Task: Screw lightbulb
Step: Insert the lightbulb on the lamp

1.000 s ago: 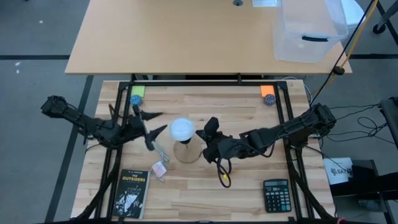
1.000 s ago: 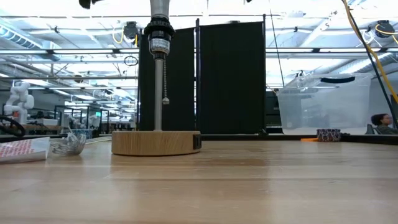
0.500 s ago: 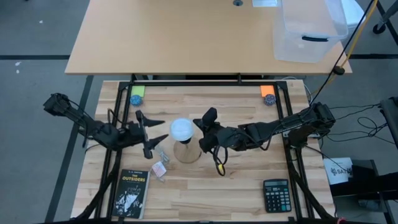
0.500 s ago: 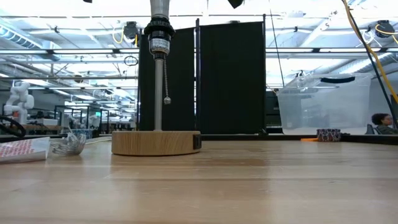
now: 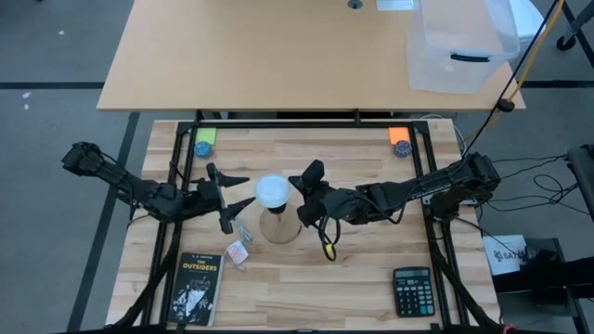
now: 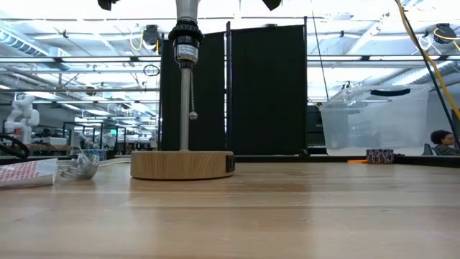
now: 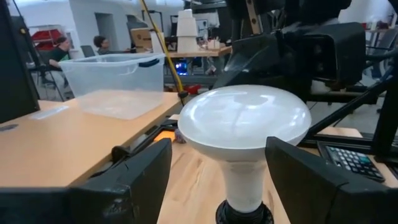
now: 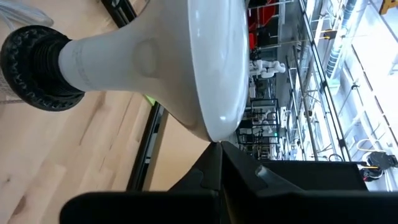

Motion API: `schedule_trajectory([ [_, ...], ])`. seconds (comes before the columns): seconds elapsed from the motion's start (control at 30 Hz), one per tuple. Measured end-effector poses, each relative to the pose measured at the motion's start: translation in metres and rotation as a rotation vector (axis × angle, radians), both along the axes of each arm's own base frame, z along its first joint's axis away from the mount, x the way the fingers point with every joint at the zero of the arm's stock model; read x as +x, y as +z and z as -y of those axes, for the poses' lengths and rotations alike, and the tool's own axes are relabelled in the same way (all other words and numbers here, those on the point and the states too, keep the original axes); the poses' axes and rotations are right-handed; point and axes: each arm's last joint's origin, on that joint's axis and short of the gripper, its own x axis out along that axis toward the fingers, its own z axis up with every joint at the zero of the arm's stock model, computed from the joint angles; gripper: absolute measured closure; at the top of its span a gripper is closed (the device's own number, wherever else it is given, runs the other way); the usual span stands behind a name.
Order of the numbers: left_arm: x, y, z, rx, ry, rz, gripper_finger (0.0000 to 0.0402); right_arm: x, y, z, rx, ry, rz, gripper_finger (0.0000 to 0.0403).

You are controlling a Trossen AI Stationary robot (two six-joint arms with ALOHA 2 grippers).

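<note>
Above table, lightbulb [image 5: 271, 190] sits just beyond tips of left gripper's [image 5: 236, 194] open jaws.

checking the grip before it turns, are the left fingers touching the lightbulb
Apart. The left wrist view shows the left gripper's fingers open, with the lightbulb just beyond their tips, with light wood visible in the gaps.

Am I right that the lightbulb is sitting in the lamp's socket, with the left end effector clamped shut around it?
Not quite. The lightbulb is in the socket, but the left end effector is open, its fingers standing apart just short of the bulb without touching it. The left wrist view shows this.
</note>
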Motion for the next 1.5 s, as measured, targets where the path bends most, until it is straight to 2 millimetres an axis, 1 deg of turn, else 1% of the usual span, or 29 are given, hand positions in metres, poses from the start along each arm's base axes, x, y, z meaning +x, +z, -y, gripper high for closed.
schedule_trajectory([
  [0.17,0.002,-0.001,-0.005,-0.004,0.025,-0.008,0.0138,-0.001,0.000,-0.003,-0.004,-0.003,-0.001,0.0403],
  [0.43,0.003,-0.003,-0.010,0.001,0.072,-0.028,0.0138,-0.005,0.000,-0.015,-0.009,0.022,-0.009,0.0403],
  [0.57,0.002,-0.004,-0.013,0.001,0.143,-0.034,0.0138,-0.006,-0.001,-0.022,0.015,0.066,-0.005,0.0403],
  [0.87,0.004,-0.007,-0.021,-0.007,0.193,-0.050,0.0138,-0.010,-0.003,-0.038,0.038,0.137,-0.014,0.0403],
  [0.97,0.004,-0.007,-0.021,-0.003,0.192,-0.052,0.0138,-0.012,-0.004,-0.042,0.059,0.139,-0.016,0.0403],
  [1.1,-0.004,-0.001,-0.014,0.016,0.143,-0.036,0.0138,-0.015,-0.009,-0.046,0.094,0.132,-0.038,0.0403],
  [1.23,-0.014,0.005,-0.005,0.027,0.072,-0.011,0.0138,-0.014,-0.010,-0.043,0.119,0.109,-0.034,0.0403],
  [1.5,-0.023,0.010,0.016,0.063,-0.088,0.025,0.0138,-0.007,-0.009,-0.017,0.106,0.035,-0.030,0.0403],
])
